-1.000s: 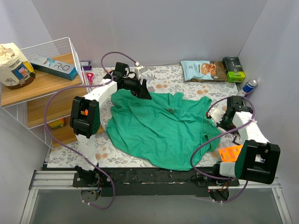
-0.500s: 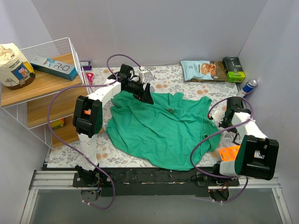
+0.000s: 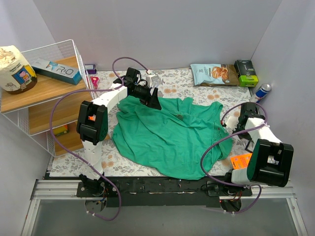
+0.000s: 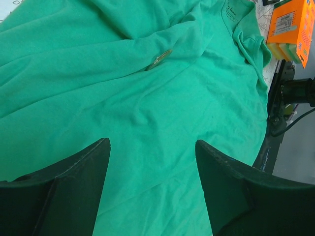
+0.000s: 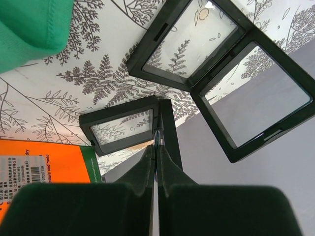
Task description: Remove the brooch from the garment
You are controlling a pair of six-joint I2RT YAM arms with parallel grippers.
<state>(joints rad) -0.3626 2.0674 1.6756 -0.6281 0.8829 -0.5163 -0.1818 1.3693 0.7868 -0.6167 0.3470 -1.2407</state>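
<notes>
The green garment (image 3: 167, 132) lies spread and wrinkled on the floral mat. The brooch (image 3: 180, 116) is a small dark speck on its upper middle; in the left wrist view it is a small brownish disc (image 4: 158, 60) seen nearly edge-on, pinned to the cloth. My left gripper (image 3: 152, 101) is open over the shirt's far left part, its fingers (image 4: 151, 142) apart above bare cloth, short of the brooch. My right gripper (image 3: 241, 118) is off the shirt's right edge. Its fingers (image 5: 156, 146) are shut at the edge of a small black frame case (image 5: 123, 128).
A larger open black frame case (image 5: 221, 73) lies beside the small one. An orange box (image 3: 242, 161) sits at the near right. A snack bag (image 3: 214, 73), green box (image 3: 245, 73) and blue can (image 3: 263, 91) stand at the far right. A wire shelf (image 3: 44, 93) stands at the left.
My left gripper has shifted slightly toward the near side over the shirt's far edge. My right gripper has moved a little further from the shirt toward the right wall. The brooch has not moved.
</notes>
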